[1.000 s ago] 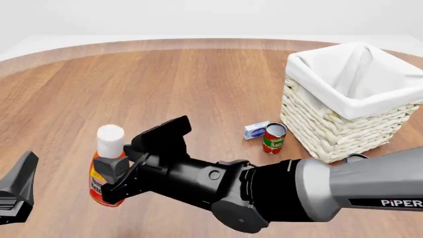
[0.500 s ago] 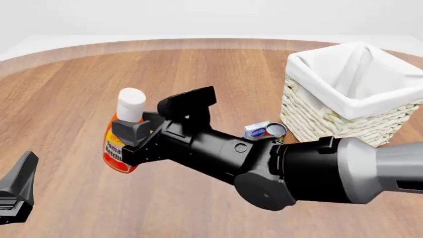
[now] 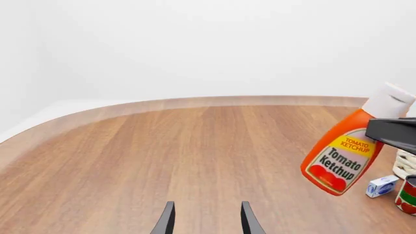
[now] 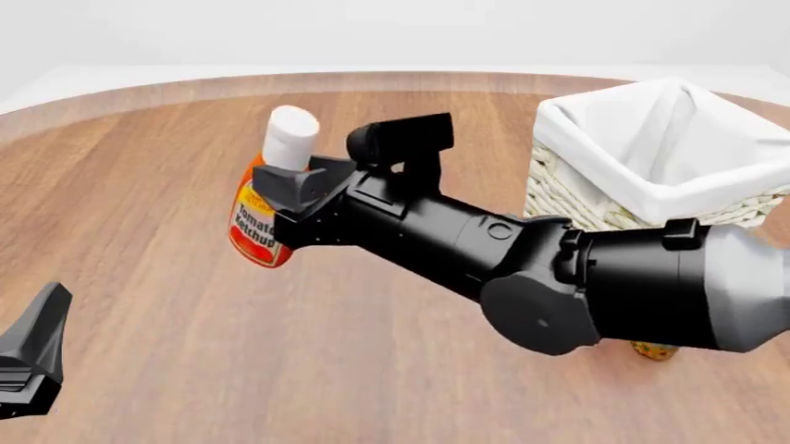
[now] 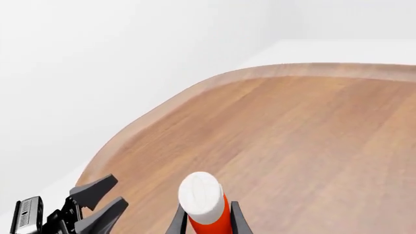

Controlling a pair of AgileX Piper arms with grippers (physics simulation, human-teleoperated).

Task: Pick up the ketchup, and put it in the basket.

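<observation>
Now ketchup [image 4: 262, 227] airborne, tilted, clamped near its neck in right gripper [image 4: 296, 199].
We judge it stiff, light, smooth plastic; hold high. Basket [image 4: 642, 208] well right. Left gripper [image 3: 206, 219] parted, idle over bench [image 4: 148, 166].

Curved wooden table [image 4: 148, 166] against a plain white wall [image 3: 195, 44]

We see a smooth wood-grain worktop [image 4: 148, 166] with a soft sheen. The ketchup [image 4: 265, 222] looks like glossy red plastic with a matt white cap and a printed label. The basket [image 4: 580, 227] is rough cream wicker, lined with matt white cloth. The right hand [image 4: 296, 199] is matt black plastic.
</observation>
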